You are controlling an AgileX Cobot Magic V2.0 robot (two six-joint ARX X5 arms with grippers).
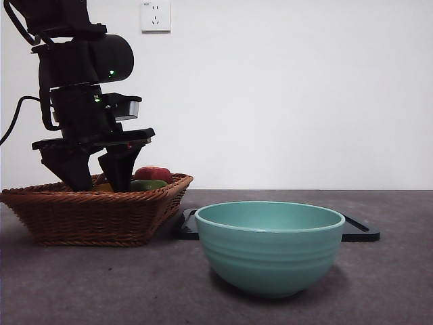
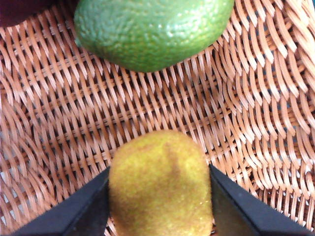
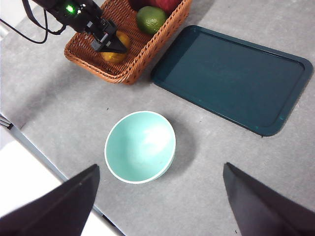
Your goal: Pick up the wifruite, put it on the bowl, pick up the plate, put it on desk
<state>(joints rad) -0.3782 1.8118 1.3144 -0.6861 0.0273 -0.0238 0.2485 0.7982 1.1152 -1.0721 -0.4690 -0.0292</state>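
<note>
Wicker basket point(image 1: 95, 217) holds the wifruite point(image 2: 160, 184) — clasped between the left gripper's point(image 1: 98, 179) jaws, seemingly touching both. Right gripper point(image 3: 157, 196) hangs spread wide above the empty bowl point(image 3: 140, 146).

Woven wicker basket point(image 2: 147, 108), glossy ceramic bowl point(image 1: 270, 247), matt fuzzy wifruite point(image 2: 160, 184), mottled desk point(image 1: 101, 284)

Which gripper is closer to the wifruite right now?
Left. The left gripper is down in the basket, jaws on both sides of the wifruite. The right gripper hangs high above the bowl, open.
</note>
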